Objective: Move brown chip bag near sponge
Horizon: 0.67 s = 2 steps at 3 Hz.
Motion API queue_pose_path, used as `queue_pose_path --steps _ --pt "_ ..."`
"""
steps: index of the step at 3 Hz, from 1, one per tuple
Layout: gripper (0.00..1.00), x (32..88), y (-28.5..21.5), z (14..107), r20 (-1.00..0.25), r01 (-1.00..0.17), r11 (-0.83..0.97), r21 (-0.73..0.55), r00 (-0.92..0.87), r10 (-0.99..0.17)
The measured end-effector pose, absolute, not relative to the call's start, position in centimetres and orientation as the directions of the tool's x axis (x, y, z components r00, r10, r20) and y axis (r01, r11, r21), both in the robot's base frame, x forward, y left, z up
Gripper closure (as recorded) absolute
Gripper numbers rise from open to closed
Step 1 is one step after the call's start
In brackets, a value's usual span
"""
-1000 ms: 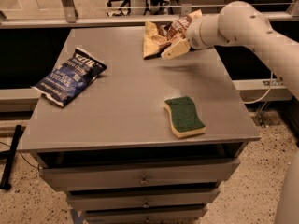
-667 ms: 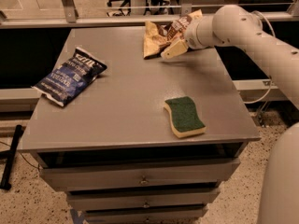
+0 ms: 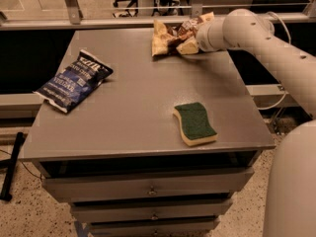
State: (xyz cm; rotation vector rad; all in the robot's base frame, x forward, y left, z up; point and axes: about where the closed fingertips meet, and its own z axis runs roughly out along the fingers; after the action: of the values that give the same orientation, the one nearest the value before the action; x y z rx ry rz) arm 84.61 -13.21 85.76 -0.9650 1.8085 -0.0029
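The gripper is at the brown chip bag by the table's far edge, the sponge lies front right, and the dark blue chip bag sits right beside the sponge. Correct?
No. The camera view shows the dark blue chip bag on the table's left side, well apart from the sponge. The rest holds: gripper at the brown chip bag by the far edge, sponge front right.

The grey desk (image 3: 138,107) fills the middle of the frame. A dark blue chip bag (image 3: 74,80) lies on its left side. A sponge (image 3: 195,123), green side up, lies lower right near the front edge. By the far edge, upper centre, is the brown chip bag (image 3: 168,37), with the gripper (image 3: 191,42) at its right end.
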Motion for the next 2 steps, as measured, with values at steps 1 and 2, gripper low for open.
queue_pose_path --steps 1,2 --pt "0.64 84.74 -13.26 85.89 -0.781 -0.6 0.674 -0.432 -0.125 -0.612" --pt "0.88 84.49 -13.24 86.07 -0.776 -0.599 0.664 -0.447 -0.11 -0.621"
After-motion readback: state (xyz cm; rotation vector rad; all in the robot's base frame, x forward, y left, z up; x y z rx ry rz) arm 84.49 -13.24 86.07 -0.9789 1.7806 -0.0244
